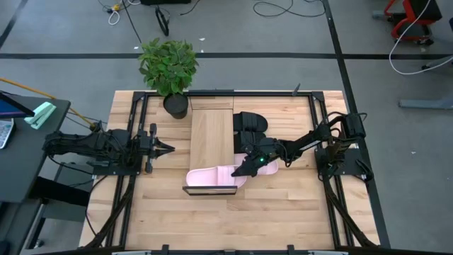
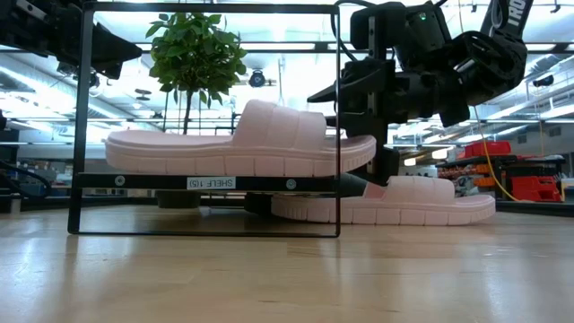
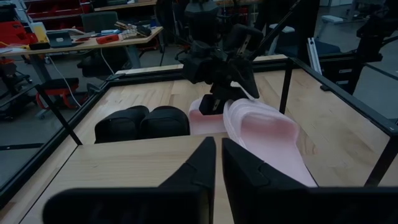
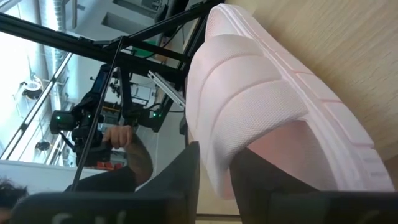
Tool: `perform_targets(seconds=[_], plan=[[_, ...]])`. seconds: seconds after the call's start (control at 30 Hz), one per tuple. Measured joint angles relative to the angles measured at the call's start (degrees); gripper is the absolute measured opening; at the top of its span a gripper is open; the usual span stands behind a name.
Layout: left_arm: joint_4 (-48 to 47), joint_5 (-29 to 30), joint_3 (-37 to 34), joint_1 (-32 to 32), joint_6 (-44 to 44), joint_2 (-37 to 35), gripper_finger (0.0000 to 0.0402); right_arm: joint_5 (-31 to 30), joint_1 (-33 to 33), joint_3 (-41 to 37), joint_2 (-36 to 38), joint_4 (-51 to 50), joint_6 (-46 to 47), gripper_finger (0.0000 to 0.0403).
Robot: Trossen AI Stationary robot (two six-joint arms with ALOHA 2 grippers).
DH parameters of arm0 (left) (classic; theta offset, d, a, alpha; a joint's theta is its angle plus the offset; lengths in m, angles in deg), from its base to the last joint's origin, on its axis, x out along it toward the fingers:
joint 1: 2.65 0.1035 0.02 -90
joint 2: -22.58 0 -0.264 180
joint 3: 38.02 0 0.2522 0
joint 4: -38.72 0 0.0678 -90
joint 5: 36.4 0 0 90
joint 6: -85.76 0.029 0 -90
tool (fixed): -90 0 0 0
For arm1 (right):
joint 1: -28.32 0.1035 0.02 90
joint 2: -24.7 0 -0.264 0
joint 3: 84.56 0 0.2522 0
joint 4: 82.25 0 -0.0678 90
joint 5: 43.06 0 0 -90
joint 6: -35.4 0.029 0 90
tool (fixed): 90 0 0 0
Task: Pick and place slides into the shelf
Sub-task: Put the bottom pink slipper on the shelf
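- One pink slide (image 2: 242,144) rests on the shelf (image 1: 211,134), near the end toward the lower middle of the high view; in the low view it sits flat on the board above the label, its toe just past the frame post.
- The right claw (image 1: 244,168) is at that slide. In the right wrist view its fingers (image 4: 180,171) straddle the wide strap, one each side. The gap looks narrow, but I cannot tell whether they grip or have let go, so whether this placement is finished is unclear.
- The second pink slide (image 2: 386,205) lies on the plank surface (image 1: 283,212) beside and below the shelf, right of centre in the low view; it is not yet placed.
- The black pair (image 3: 143,123) sits side by side on the surface next to the shelf, centre left in the left wrist view; both are untouched, it seems.
- The left claw (image 1: 168,148) waits at the centre left of the high view, well apart from the slides, narrow and holding nothing.
- My judgement: one of four slides is on the shelf or nearly so; three remain, and most of the board is bare.
- A potted plant (image 1: 168,67) stands at the shelf's far end, upper middle of the high view.
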Motion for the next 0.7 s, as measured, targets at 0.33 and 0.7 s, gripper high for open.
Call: perform_targets(seconds=[0.33,0.7], plan=[[0.00,0.00,0.00,0.00,0.00,0.00,0.0037,0.93,0.02,-0.02,-0.02,-0.25,-1.89,0.0122],[0.01,0.00,0.00,0.00,0.00,0.00,0.0040,1.72,0.02,-0.02,-0.03,-0.96,-2.93,0.0170]])
